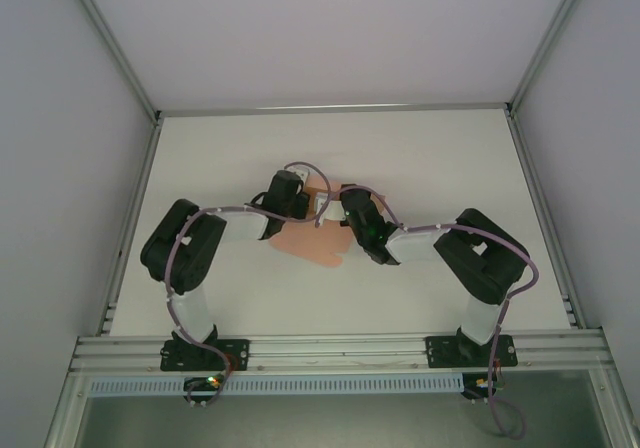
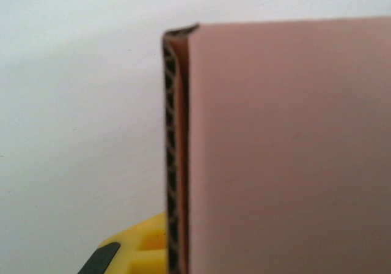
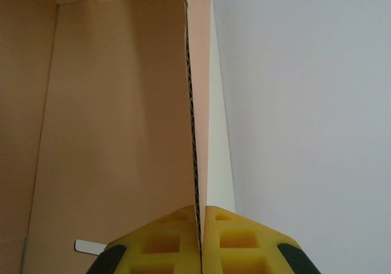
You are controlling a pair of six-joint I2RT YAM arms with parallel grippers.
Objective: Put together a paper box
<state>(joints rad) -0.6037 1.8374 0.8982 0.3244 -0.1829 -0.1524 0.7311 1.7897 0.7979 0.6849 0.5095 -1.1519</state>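
The left arm (image 1: 185, 253) and right arm (image 1: 480, 258) are black joint housings joined by white links, each with a lilac cable (image 1: 300, 165) trailing back from its pincer. The right pincer (image 3: 200, 211) has yellow fingers (image 3: 165, 243) with square pockets and black outer flanks. The left pincer (image 2: 176, 259) shows a matching finger (image 2: 137, 249).

White table (image 1: 240, 158), 1 salmon-pink paper box (image 1: 312, 245) lying near its middle, seemingly part-folded with walls raised
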